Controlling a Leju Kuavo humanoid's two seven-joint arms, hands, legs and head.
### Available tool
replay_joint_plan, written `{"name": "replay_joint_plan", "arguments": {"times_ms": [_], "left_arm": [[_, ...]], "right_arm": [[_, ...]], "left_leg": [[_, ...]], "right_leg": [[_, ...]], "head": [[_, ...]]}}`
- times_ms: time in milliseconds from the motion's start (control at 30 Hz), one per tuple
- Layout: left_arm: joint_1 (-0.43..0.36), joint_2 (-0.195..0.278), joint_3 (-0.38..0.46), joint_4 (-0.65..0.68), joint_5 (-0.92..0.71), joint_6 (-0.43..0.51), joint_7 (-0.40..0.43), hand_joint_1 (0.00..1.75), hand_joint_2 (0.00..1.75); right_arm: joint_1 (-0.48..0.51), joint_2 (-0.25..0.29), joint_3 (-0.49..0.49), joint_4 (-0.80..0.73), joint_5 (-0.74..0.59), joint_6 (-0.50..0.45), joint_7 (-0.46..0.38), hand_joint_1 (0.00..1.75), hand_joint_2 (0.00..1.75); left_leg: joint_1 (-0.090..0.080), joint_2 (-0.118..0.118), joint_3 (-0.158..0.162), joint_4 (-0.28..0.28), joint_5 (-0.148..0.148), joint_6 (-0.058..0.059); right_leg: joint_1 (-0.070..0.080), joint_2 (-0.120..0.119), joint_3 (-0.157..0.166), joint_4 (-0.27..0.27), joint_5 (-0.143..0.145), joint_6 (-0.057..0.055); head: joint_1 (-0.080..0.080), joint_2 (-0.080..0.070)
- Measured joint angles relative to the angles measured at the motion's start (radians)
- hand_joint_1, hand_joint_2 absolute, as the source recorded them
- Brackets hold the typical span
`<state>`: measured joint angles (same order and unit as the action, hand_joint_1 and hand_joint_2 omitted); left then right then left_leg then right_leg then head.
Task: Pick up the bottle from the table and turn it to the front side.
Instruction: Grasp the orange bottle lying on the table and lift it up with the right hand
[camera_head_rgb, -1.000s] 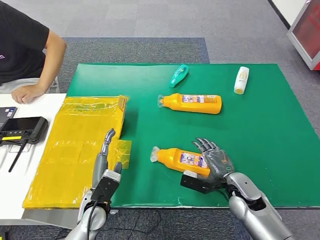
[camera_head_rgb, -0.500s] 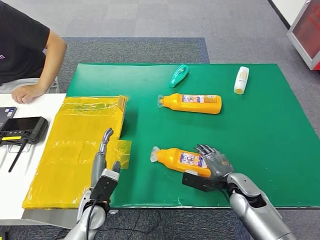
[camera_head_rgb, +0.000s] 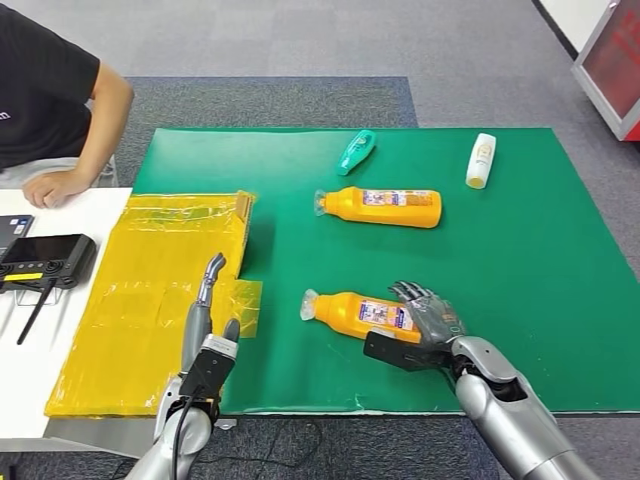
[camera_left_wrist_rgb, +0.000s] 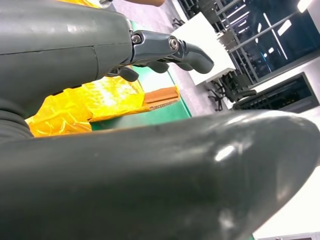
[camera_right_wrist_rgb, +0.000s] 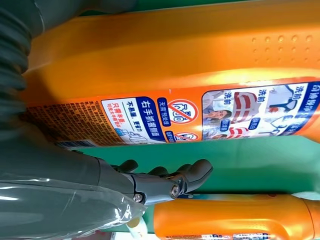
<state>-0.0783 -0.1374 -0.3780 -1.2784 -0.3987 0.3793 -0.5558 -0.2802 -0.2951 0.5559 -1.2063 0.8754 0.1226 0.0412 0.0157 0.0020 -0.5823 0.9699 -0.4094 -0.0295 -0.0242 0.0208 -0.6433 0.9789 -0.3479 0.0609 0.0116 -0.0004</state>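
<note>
Near bottle: the orange bottle (camera_head_rgb: 361, 316) lies on its side at the front of the green mat (camera_head_rgb: 528, 260), cap toward the robot's left, printed label facing up and toward the right wrist camera; it is the bottle within the right arm's reach, so it looks to be the one to pick up.
Right hand: the right hand (camera_head_rgb: 423, 322) sits at the base end of that bottle, fingers (camera_right_wrist_rgb: 181, 181) apart on the far side of the body and the thumb on the near side, cupped around it but not closed; nothing is lifted, so this reads as the moment before the grasp.
Left hand: the left hand (camera_head_rgb: 205, 318) hovers over the yellow plastic sheet (camera_head_rgb: 136, 300), fingers extended and holding nothing, kept clear of the bottle.
Other bottles: a second orange bottle (camera_head_rgb: 381, 206) lies farther back; a teal bottle (camera_head_rgb: 356, 151) and a white bottle (camera_head_rgb: 481, 160) lie near the far edge, all well apart from the hands.
Surface: green mat beside a white surface (camera_head_rgb: 45, 330) carrying a black device (camera_head_rgb: 47, 258).
Room: grey carpet; a person's arm (camera_head_rgb: 98, 130) rests at the white surface's far corner.
</note>
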Motion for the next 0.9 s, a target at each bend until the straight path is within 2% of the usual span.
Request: {"name": "replay_joint_plan", "arguments": {"times_ms": [167, 533, 667, 733, 900], "left_arm": [[-0.002, 0.003, 0.000, 0.004, 0.004, 0.014, -0.001, 0.00, 0.00], [-0.001, 0.011, 0.000, 0.004, 0.003, 0.020, 0.007, 0.00, 0.00], [0.000, 0.014, 0.000, 0.004, 0.001, 0.022, 0.010, 0.00, 0.00], [0.000, 0.014, 0.000, 0.004, 0.001, 0.022, 0.011, 0.00, 0.00], [0.000, 0.015, 0.000, 0.004, 0.000, 0.023, 0.013, 0.00, 0.00]], "right_arm": [[-0.019, 0.007, 0.014, 0.026, 0.017, 0.010, 0.063, 0.00, 1.75], [-0.020, 0.013, 0.023, 0.031, 0.042, -0.008, 0.123, 0.03, 1.75], [-0.019, 0.018, 0.020, 0.035, 0.050, -0.024, 0.118, 1.69, 1.75], [-0.018, 0.022, 0.017, 0.037, 0.052, -0.037, 0.097, 1.75, 1.75], [-0.015, 0.035, 0.007, 0.042, 0.053, -0.066, 0.059, 1.75, 1.75]], "left_leg": [[0.000, 0.000, 0.001, 0.000, 0.001, 0.000], [0.000, 0.000, 0.002, 0.000, 0.001, 0.000], [0.000, 0.000, 0.002, 0.000, 0.001, 0.000], [0.000, 0.000, 0.002, 0.000, 0.001, 0.000], [0.000, 0.000, 0.002, 0.000, 0.001, 0.000]], "right_leg": [[0.000, 0.000, 0.001, 0.000, 0.000, 0.000], [0.000, 0.000, 0.002, -0.001, 0.001, 0.001], [0.000, 0.000, 0.002, -0.001, 0.001, 0.001], [0.000, 0.000, 0.002, -0.001, 0.001, 0.001], [0.000, 0.000, 0.002, 0.000, 0.001, 0.001]], "head": [[0.000, 0.000], [0.000, 0.000], [0.000, 0.000], [0.000, 0.000], [0.000, 0.000]]}}
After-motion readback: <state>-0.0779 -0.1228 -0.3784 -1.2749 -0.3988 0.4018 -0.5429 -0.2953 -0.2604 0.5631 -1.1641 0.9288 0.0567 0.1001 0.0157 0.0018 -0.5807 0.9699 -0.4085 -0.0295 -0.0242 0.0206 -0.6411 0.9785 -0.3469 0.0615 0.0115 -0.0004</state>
